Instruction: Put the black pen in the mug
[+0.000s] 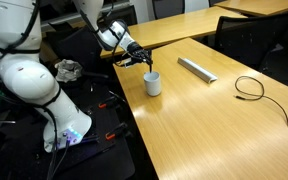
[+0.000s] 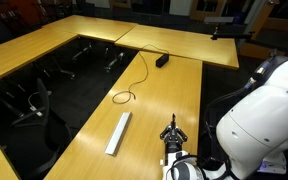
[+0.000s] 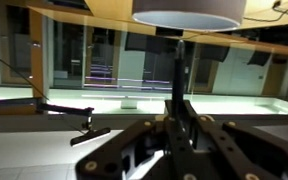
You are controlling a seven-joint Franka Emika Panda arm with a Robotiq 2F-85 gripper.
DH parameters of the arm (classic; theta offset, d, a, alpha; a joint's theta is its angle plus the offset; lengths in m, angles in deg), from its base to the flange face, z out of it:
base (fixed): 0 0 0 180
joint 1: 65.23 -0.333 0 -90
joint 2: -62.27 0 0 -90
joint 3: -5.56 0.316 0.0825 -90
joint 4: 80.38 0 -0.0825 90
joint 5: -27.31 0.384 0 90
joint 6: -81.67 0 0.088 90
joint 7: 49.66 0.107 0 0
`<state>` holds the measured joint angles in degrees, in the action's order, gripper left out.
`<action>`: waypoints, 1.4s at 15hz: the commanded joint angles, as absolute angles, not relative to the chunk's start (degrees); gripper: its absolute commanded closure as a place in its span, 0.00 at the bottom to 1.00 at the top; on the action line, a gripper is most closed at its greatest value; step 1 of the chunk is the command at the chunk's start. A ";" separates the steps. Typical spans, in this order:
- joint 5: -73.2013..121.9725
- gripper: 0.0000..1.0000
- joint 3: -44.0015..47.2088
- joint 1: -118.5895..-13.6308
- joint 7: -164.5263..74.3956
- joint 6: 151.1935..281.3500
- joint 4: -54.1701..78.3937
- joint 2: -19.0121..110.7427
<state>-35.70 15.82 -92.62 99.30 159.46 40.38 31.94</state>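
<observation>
The white mug [image 1: 153, 85] stands on the wooden table near its edge. My gripper [image 1: 144, 63] hangs just above the mug, and its fingers are shut on the black pen. In the wrist view, which is upside down, the gripper [image 3: 179, 112] holds the pen [image 3: 178, 60] upright. The pen points straight at the mug [image 3: 189, 12] and its tip is at the mug's rim. In an exterior view the gripper [image 2: 171, 134] is seen from behind and hides the mug and most of the pen.
A grey flat bar [image 1: 196, 68] [image 2: 118, 132] lies on the table beyond the mug. A thin black looped cable [image 1: 249, 88] [image 2: 134, 85] lies farther along. The table [image 1: 214, 130] edge is close beside the mug, next to the robot base.
</observation>
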 commanded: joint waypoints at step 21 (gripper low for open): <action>-29.89 0.00 19.17 -77.99 69.07 180.03 39.86 41.00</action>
<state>-33.20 19.09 -80.60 75.71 173.52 37.92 36.90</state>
